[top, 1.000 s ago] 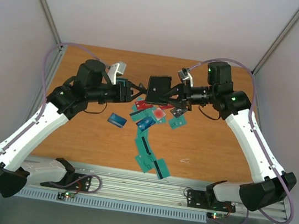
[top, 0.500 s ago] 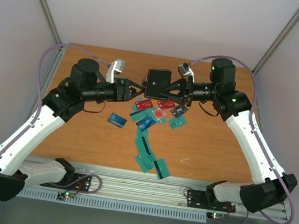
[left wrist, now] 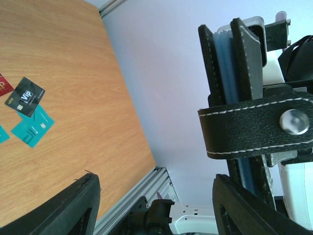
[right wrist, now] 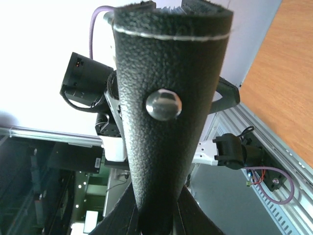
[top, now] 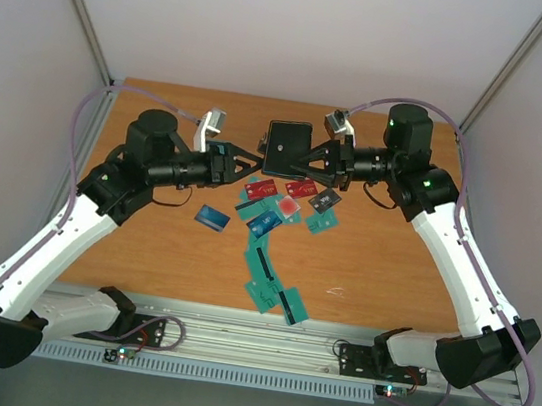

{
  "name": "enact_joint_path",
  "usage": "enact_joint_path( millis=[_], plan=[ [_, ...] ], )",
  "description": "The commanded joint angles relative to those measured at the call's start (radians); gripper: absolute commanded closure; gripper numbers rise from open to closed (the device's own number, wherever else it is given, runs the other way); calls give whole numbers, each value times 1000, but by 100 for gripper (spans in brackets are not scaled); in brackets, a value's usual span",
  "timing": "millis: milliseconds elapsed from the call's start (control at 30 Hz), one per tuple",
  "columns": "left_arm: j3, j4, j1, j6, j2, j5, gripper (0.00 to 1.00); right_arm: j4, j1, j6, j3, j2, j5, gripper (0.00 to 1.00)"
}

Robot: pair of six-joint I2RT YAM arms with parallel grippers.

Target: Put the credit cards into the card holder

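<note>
Right tool [top: 307, 161] is clamped shut on the card holder [top: 287, 148], holding it up in the air over the back middle of the wooden surface [top: 383, 269]. Left tool [top: 249, 163] is open, jaws well apart with nothing between them. It points at the holder from the other side, close to it but not touching as far as I can see. Both arms reach in toward the middle, so the two tools face each other.

From the left wrist cam the card holder [left wrist: 244, 73] shows edge-on and upright. It's two black flaps with white stitching, and you can see bluish clear plastic sleeves tucked between them. A black strap [left wrist: 249, 128] wraps across it with a silver snap stud [left wrist: 292, 121]. The right wrist cam is basically filled by the card holder [right wrist: 166, 147], pebbled black, pinched between the fingers [right wrist: 120, 215] at the bottom of the view.

Rest of the credit cards [top: 274, 214] are loose on the surface below and in front of the tools. There's a messy bunch of teal, red and blue ones, then a trail of teal cards [top: 274, 289] running toward the near edge. One blue card [top: 212, 217] sits off to the left by itself. Left wrist cam also catches a black VIP card [left wrist: 25, 97] lying partly on top of a teal card [left wrist: 32, 128].
</note>
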Motion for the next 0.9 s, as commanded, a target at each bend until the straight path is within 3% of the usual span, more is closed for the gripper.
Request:
enact_joint_path(
  millis=[0, 133, 867],
  plan=[
    [-15, 89, 3, -35, -26, 22, 36, 6, -2, -5, 13, -30, -21, 93],
    [-17, 71, 4, -34, -49, -6, 32, -27, -2, -28, 5, -31, 7, 93],
    [-34, 138, 2, -76, -8, 31, 32, 47, -2, 14, 3, -29, -13, 93]
  ],
)
